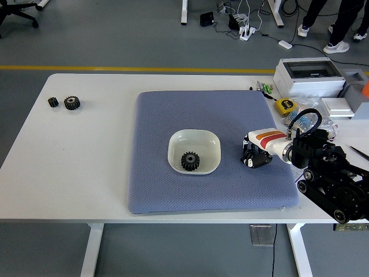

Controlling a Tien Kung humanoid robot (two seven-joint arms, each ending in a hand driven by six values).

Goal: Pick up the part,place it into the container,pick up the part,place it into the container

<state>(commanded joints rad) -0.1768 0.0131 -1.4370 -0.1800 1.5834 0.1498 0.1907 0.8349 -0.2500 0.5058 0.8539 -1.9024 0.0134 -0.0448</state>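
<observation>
No brand, label or writing can be read anywhere; the only marking is a red and an orange stripe on the white back of the right hand [256, 154]. This hand comes in from the right edge of the frame and rests low over the right part of the blue-grey mat [173, 115], its black fingers curled together under the palm. Something dark seems to sit between them, but I cannot tell if it is a part or only the fingers. The white bowl [194, 140] stands in the middle of the mat, to the left of the hand and apart from it, and one black gear [189, 161] lies inside it, near its lower rim. Two more gears lie on the white table [86, 173] in the upper left of the frame, well apart from the hand: a small gear [53, 102] and, just beside it on the right, a larger gear [72, 103]. In the upper right of the frame there is a white box [308, 78], and a yellow tape measure [283, 106] lies just below its left corner.
</observation>
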